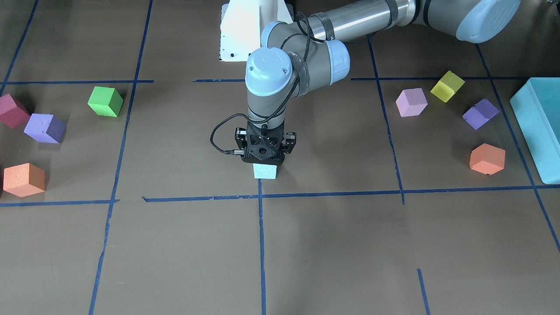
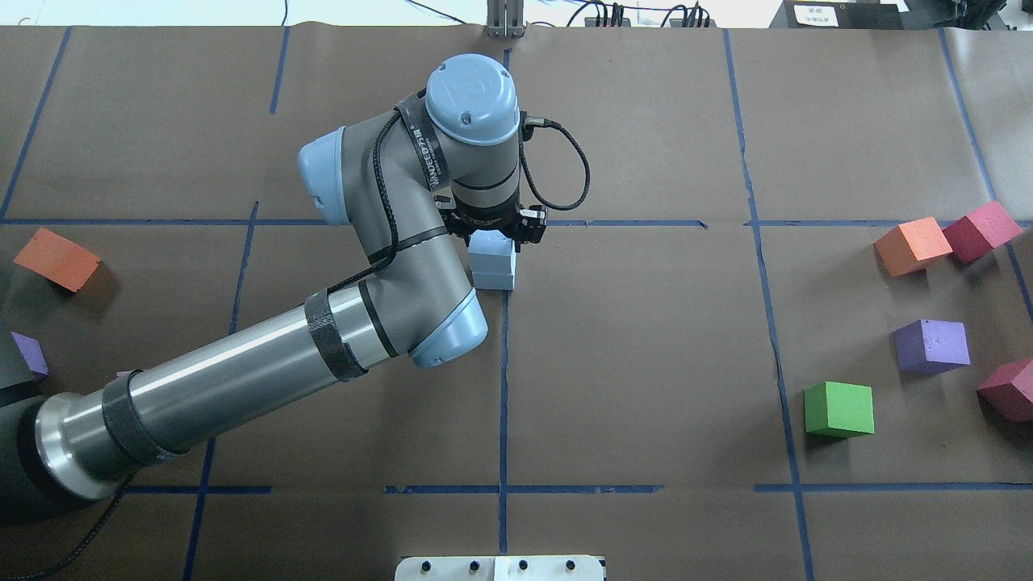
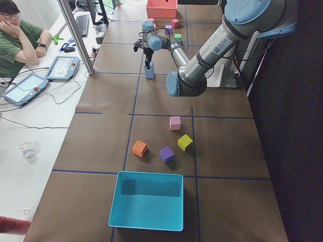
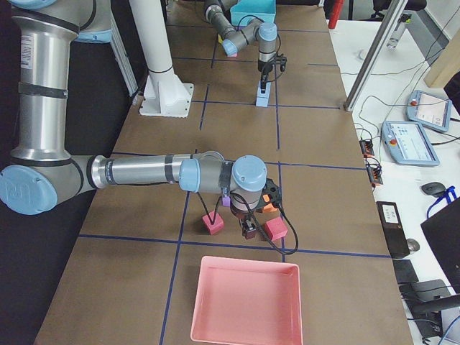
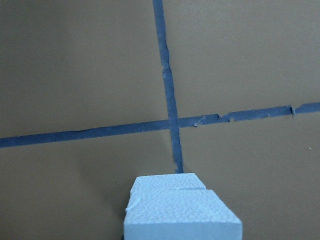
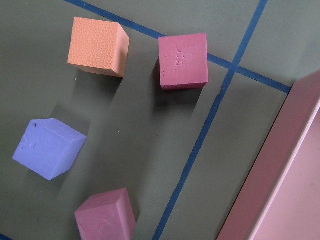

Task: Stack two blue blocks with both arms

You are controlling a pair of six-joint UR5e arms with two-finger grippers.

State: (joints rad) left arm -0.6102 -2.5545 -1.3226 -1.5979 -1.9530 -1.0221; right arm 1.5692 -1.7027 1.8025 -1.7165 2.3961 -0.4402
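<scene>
Two pale blue blocks stand stacked at the table's middle, beside a tape crossing. The upper blue block [image 2: 492,252] sits on the lower blue block [image 2: 494,279], which looks aqua in the front view [image 1: 265,171]. My left gripper [image 2: 494,240] points straight down over the stack, its fingers flanking the upper block, opening to let it go. The left wrist view shows the upper block [image 5: 182,215] close below, slightly offset from the lower one [image 5: 165,181]. My right gripper [image 4: 249,228] hovers low over cubes at the robot's right end; it is open.
Orange [image 2: 912,244], red [image 2: 980,230], purple [image 2: 932,345] and green [image 2: 839,409] cubes lie on the robot's right, near a pink tray [image 4: 244,302]. Pink [image 1: 411,102], yellow [image 1: 447,85], purple [image 1: 480,113] and orange [image 1: 487,159] cubes and a teal box [image 1: 538,127] lie on its left.
</scene>
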